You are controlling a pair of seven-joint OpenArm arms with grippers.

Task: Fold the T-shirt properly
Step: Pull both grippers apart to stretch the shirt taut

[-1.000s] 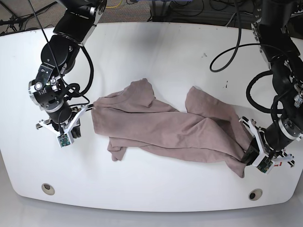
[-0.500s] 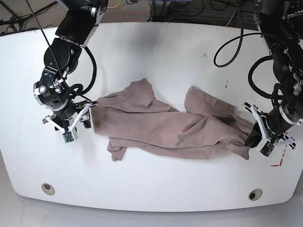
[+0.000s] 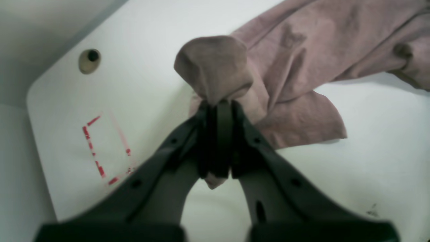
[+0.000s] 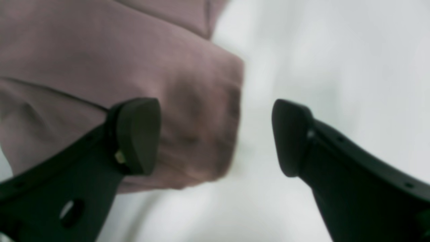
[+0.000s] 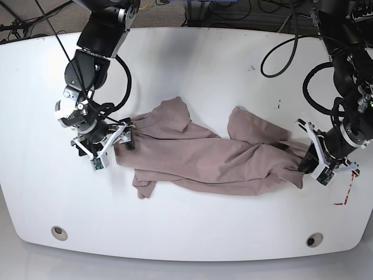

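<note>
A: What's the T-shirt like?
B: Soft, matt taupe cloth, wrinkled all over, no print.
A: And the surface?
B: Smooth white, faintly glossy, with red tape marks near its right edge.
A: The left hand?
B: Matt black plastic fingers; the right hand looks alike.

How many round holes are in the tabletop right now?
2. One hole sits near the front edge below the right gripper; the other hole sits near the front edge below the left gripper. The T-shirt may hide more.
</note>
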